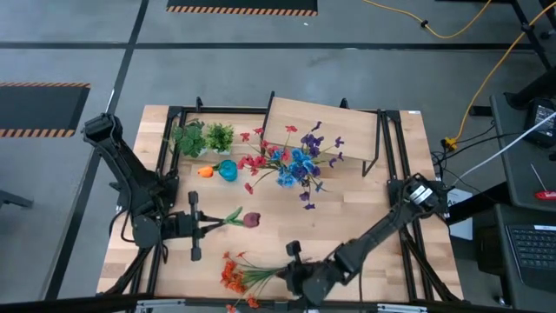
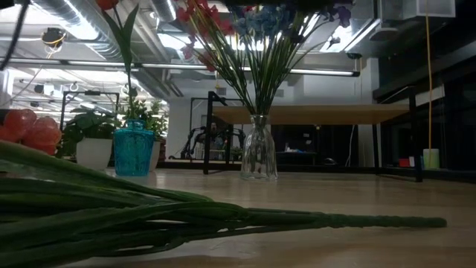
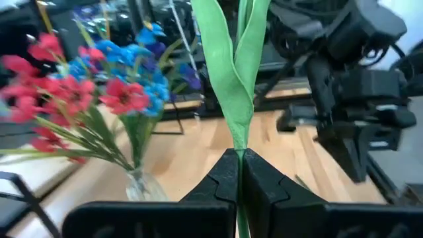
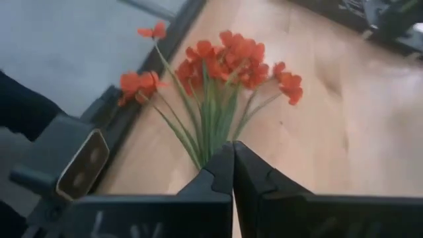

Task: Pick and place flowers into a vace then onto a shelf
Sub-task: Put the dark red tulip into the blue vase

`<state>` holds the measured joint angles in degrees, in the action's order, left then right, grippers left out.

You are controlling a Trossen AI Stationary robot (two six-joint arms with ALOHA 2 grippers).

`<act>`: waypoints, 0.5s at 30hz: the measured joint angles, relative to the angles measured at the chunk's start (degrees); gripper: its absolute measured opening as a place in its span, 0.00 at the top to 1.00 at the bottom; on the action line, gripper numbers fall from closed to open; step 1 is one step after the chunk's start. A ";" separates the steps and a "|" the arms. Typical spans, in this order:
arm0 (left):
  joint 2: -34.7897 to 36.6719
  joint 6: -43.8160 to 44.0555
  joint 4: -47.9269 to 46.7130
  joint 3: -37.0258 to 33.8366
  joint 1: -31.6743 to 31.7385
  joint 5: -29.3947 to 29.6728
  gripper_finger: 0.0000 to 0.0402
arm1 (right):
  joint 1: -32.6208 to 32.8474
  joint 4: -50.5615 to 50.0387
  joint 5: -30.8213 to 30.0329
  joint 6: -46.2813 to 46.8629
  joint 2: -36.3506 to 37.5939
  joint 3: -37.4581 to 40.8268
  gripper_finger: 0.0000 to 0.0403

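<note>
High view: nearest the lens, the left arm folds down from the table's left edge, its elbow raised and its forearm running level toward the middle. The left gripper (image 1: 211, 225) is clamped on the green stem of a dark red tulip (image 1: 250, 220), whose bloom lies just past the fingertips. The right arm stretches from the table's right edge diagonally to the near edge, and the right gripper (image 1: 284, 271) is closed empty above the stems of an orange flower spray (image 1: 233, 274), the blooms fanning away from its tips. Beyond both grippers stand a glass vase (image 1: 295, 174) filled with red, blue and purple flowers, a blue vase (image 1: 228, 169) with an orange bloom beside it, two leafy plants (image 1: 202, 137), and the shelf (image 1: 327, 130) behind the filled vase.

Low view: the green stems (image 2: 223, 219) lie along the tabletop close to the lens; the glass vase (image 2: 259, 152) stands in front of the shelf (image 2: 312, 114).

Left wrist view: the fingers (image 3: 225, 185) are pressed together on the tulip's stem and leaves (image 3: 236, 73).

Right wrist view: the fingers (image 4: 221, 175) meet empty above the orange spray's stems (image 4: 211, 125).
</note>
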<state>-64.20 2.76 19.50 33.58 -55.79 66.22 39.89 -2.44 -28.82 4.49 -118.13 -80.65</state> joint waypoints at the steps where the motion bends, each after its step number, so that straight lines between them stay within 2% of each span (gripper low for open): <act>1: 0.00 -0.78 0.45 0.00 0.00 1.31 0.99 | -0.66 2.62 1.46 -0.41 0.43 1.51 1.00; 6: 0.00 -3.41 0.70 0.00 0.00 9.53 0.99 | -4.46 19.13 7.39 -6.12 3.45 10.42 1.00; 11: 0.00 -6.47 2.59 0.00 0.36 9.80 0.99 | -7.82 32.58 13.35 -6.38 5.33 20.09 1.00; 15: 1.33 -10.67 5.41 0.00 1.60 9.13 0.99 | -10.09 40.61 14.84 -7.89 5.56 24.48 1.00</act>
<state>-62.88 -7.91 24.91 33.58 -54.19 75.35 29.80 38.17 -13.98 -3.40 -112.57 -56.16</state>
